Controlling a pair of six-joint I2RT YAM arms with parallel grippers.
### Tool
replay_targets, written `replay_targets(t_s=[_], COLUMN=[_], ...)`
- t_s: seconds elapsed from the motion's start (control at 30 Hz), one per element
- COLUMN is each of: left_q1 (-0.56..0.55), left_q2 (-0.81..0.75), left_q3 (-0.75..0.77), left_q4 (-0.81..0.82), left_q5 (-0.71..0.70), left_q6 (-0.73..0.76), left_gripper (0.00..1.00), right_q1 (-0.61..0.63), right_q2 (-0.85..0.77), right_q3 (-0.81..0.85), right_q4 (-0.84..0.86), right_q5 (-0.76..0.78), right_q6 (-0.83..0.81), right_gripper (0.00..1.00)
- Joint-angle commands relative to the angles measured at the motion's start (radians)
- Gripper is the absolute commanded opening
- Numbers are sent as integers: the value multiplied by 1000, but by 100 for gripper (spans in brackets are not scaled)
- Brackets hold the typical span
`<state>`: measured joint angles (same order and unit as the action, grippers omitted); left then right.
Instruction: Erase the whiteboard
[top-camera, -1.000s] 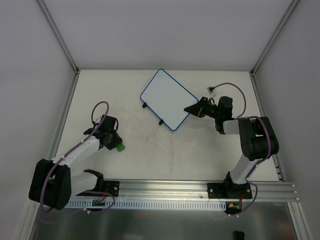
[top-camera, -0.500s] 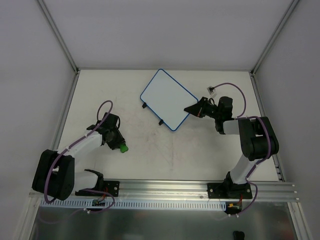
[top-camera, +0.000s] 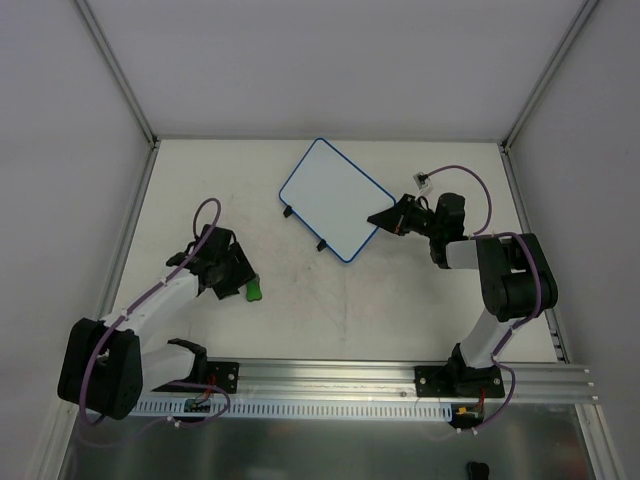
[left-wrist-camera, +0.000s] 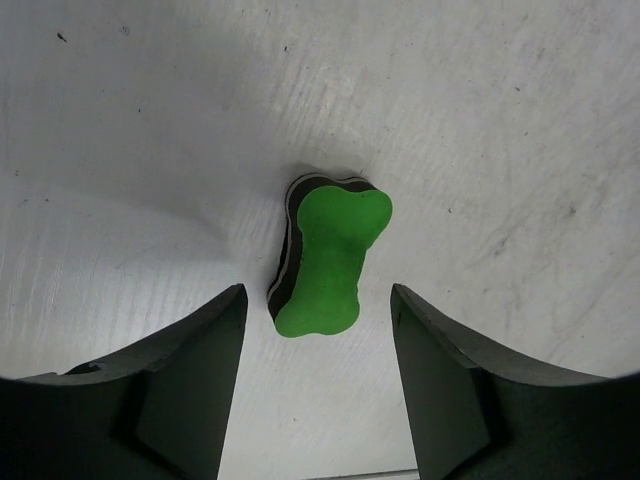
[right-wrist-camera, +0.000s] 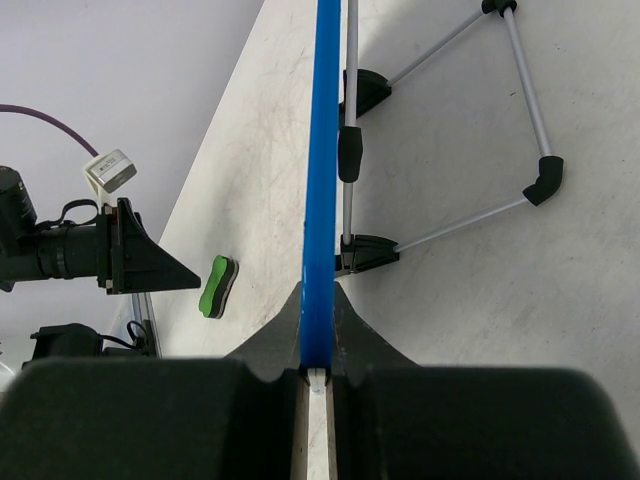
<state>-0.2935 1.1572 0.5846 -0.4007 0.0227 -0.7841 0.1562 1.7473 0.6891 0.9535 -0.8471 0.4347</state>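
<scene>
Right gripper (top-camera: 381, 217) is clamped on the whiteboard's (top-camera: 333, 197) right corner, toward the back of the table (top-camera: 400, 300), maybe tipped up slightly. Left gripper (top-camera: 242, 284) sits spread wide either side of the green eraser (left-wrist-camera: 330, 262), not touching.

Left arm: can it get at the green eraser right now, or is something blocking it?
Probably yes. The left gripper is open, and the green eraser lies on the table in line with the gap between its fingers, untouched. Nothing stands between them.
</scene>
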Motion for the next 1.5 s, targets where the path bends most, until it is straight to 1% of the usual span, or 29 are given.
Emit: replay_targets(t_s=[0.0, 0.2, 0.27, 0.3, 0.33, 0.37, 0.4, 0.43, 0.5, 0.57, 0.67, 0.7, 0.77, 0.83, 0.87, 0.93, 0.97, 1.03, 1.07, 1.1, 1.13, 1.17, 1.2, 1.23, 1.33, 1.47], left_q1=[-1, -1, -2, -3, -3, -3, -3, -3, -1, -2, -3, -1, -1, -3, -3, -3, -1, -3, -1, -1, -1, -2, -3, -3, -2, -3], left_q2=[-43, -99, -157, -189, -271, -319, -367, -461, -542, -649, -677, -676, -666, -651, -649, -654, -659, -680, -688, -705, -709, -714, -725, -728, -738, -755], left_q3=[-3, -20, -38, -58, -96, -117, -136, -155, -189, -219, -230, -230, -226, -218, -216, -216, -218, -224, -226, -229, -230, -232, -235, -235, -238, -241], left_q4=[2, 0, 17, 54, 69, 82, 101, 108, 108, 106, 106, 108, 108, 105, 105, 103, 102, 102, 97, 97, 95, 95, 91, 89, 89, 92], left_q5=[14, 42, 80, 98, 112, 115, 118, 121, 115, 118, 128, 134, 151, 158, 163, 164, 164, 164, 164, 160, 161, 160, 163, 164, 168, 171], left_q6=[6, 22, 63, 68, 74, 83, 86, 89, 105, 98, 91, 92, 100, 112, 115, 121, 121, 126, 128, 129, 129, 129, 128, 123, 120, 134], left_gripper=[60, 62, 61, 61, 64, 73, 98, 99, 99, 99, 99, 99, 99, 99, 99, 99, 99, 99, 99, 99, 99, 99, 99, 99, 99, 99], right_q1=[16, 19, 19, 20, 19, 19, 20, 19, 19, 19, 19, 19, 19, 19, 17, 17, 16, 14, 11, 8, 2, 2, 0, -6, -12, -35], right_q2=[-25, -25, -28, -29, -29, -28, -28, -26, -25, -25, -25, -25, -22, -20, -19, -19, -16, -14, -11, -8, -8, -8, -8, -14, -31, -109], right_q3=[6, 6, 4, 3, 4, 4, 6, 6, 6, 6, 4, 6, 6, 6, 6, 7, 7, 6, 7, 6, 0, -3, -8, -16, -49, -135], right_q4=[139, 139, 139, 137, 139, 139, 139, 137, 137, 136, 137, 137, 137, 137, 137, 137, 137, 137, 137, 139, 140, 145, 151, 157, 183, 200], right_q5=[-55, -55, -52, -52, -52, -52, -52, -53, -53, -52, -52, -50, -52, -50, -50, -49, -50, -46, -44, -37, -33, -33, -29, -21, 0, 52], right_q6=[13, 13, 9, 10, 10, 10, 10, 10, 10, 12, 13, 13, 13, 18, 16, 19, 22, 25, 29, 38, 38, 41, 44, 47, 53, 65], right_gripper=[0, 0, 0, 0, 2, 2, 3, 3, 5, 14, 16, 23, 26, 31, 39, 45, 51, 58, 66, 84, 89, 91, 96, 98, 99, 99])
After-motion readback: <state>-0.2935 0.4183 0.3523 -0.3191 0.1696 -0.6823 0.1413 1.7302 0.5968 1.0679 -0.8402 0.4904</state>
